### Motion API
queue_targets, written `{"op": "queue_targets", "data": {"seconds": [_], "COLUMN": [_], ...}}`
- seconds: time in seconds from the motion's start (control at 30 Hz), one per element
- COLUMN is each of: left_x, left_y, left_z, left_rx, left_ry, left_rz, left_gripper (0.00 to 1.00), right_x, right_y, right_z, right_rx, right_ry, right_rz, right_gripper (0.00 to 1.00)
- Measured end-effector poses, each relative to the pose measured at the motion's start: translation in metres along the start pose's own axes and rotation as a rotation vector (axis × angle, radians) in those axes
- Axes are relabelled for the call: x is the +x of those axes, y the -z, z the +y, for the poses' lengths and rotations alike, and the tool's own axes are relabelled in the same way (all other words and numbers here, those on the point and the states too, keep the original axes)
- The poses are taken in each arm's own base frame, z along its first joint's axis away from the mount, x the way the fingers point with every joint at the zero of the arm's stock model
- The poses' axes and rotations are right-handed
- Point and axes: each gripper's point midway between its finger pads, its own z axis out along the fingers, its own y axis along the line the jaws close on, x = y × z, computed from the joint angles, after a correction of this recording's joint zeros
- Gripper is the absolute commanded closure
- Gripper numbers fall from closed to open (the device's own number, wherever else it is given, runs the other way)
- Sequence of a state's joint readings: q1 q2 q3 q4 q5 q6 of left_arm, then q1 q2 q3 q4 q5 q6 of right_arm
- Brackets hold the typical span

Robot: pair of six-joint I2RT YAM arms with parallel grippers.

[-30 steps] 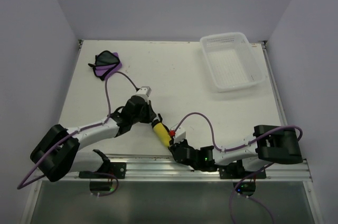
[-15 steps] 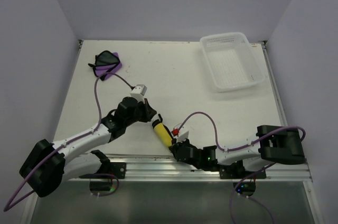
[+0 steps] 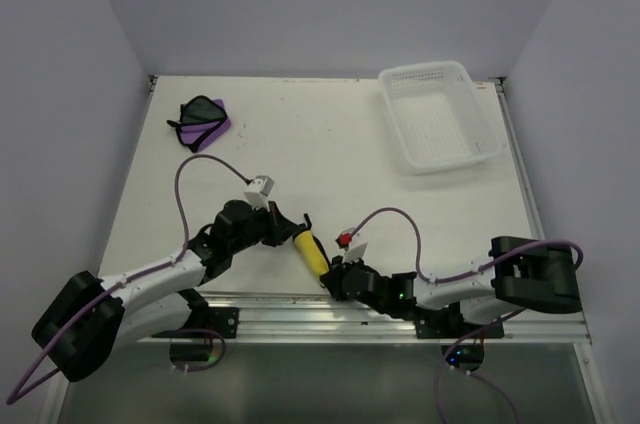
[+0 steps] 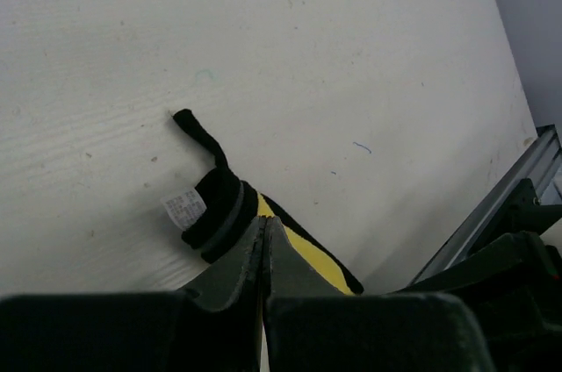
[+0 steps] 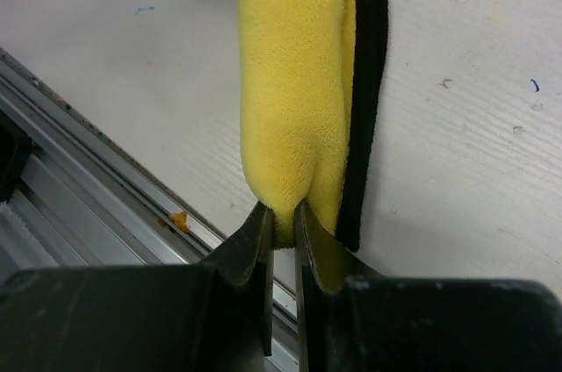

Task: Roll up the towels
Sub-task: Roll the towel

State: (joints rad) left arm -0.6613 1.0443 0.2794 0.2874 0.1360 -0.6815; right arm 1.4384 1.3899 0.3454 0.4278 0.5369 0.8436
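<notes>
Top external: yellow towel (image 3: 308, 250) lies as a tight roll on the table (image 3: 330, 144), between the two grippers. Left gripper (image 3: 293, 228) is at the roll's far end, right gripper (image 3: 328, 278) at its near end, next to the aluminium rail (image 3: 250, 300). Purple towel (image 3: 203, 122) lies crumpled well beyond the left gripper, out toward the table's far left corner, apart from both arms. White basket (image 3: 425, 69) stands well beyond the right gripper at the far right. Left wrist: left gripper (image 4: 263, 230) is clenched, fingers pressed flat together with no gap showing. The tips are at the roll, in line with where its black band (image 4: 218, 207) meets the yellow towel (image 4: 309, 258); cannot tell whether any cloth is caught between them. A white label (image 4: 183, 210) shows just left of the tips, and the black loop (image 4: 197, 130) trails on the table ahead of them. The rail (image 4: 492, 214) runs off to the right of the fingers. Right wrist: right gripper (image 5: 283, 225) is grasping the near end of the yellow towel (image 5: 294, 82), a fold of yellow pile nipped between the two fingers. The roll runs straight ahead from the tips, with its black edging (image 5: 369, 82) along the right side. The rail (image 5: 79, 148) lies to the left of the fingers.
</notes>
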Motion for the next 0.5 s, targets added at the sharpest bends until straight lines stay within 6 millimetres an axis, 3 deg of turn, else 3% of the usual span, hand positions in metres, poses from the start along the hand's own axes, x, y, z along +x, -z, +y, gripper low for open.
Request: {"op": "queue_targets", "data": {"seconds": [0.17,0.5], "left_x": [-0.015,-0.006], "left_y": [0.002,0.002], "left_z": [-0.018,-0.021], "left_rx": [0.081,0.133], "left_ry": [-0.004,0.004], "left_rz": [-0.058,-0.054], "left_gripper": [0.99,1.0], "right_x": [-0.003,-0.005], "right_y": [0.002,0.003], "right_z": [-0.003,-0.009], "right_rx": [-0.01,-0.004], "right_ry": [-0.065,-0.127], "right_rz": [0.003,0.016], "right_gripper": [1.0,1.0]}}
